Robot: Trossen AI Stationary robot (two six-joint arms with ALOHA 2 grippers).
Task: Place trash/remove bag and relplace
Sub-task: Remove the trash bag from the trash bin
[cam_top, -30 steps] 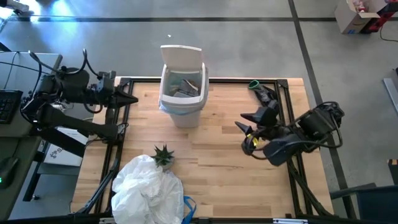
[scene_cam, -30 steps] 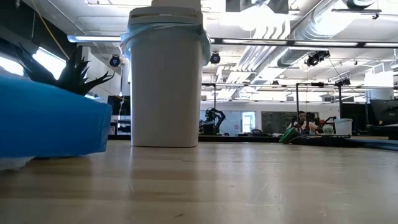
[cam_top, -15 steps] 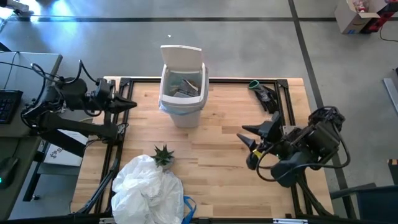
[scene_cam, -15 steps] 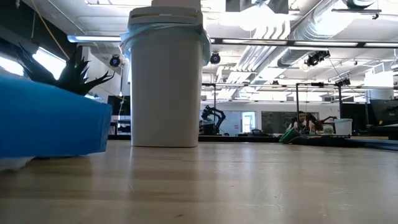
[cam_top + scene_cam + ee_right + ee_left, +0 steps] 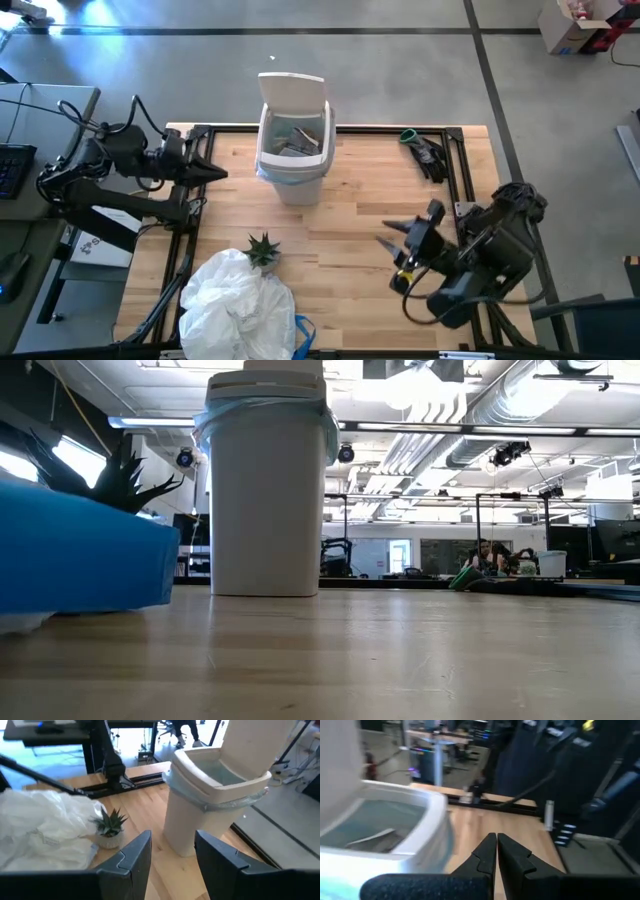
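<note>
Right fingers (image 5: 222,855) apart – left fingers (image 5: 489,851) together.

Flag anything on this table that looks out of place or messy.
The white bin stands upright, lid open, trash inside. One oddity: a crumpled white plastic bag heaped at the table's near-left corner, against the small potted plant.

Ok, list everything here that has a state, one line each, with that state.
white bin: upright, lid flipped open, lined with a light-blue bag, trash inside.
left gripper: shut, empty, left of the bin.
right gripper: open, empty, above bare table.
potted plant: upright.
white plastic bag heap: crumpled, lying beside the plant.
</note>
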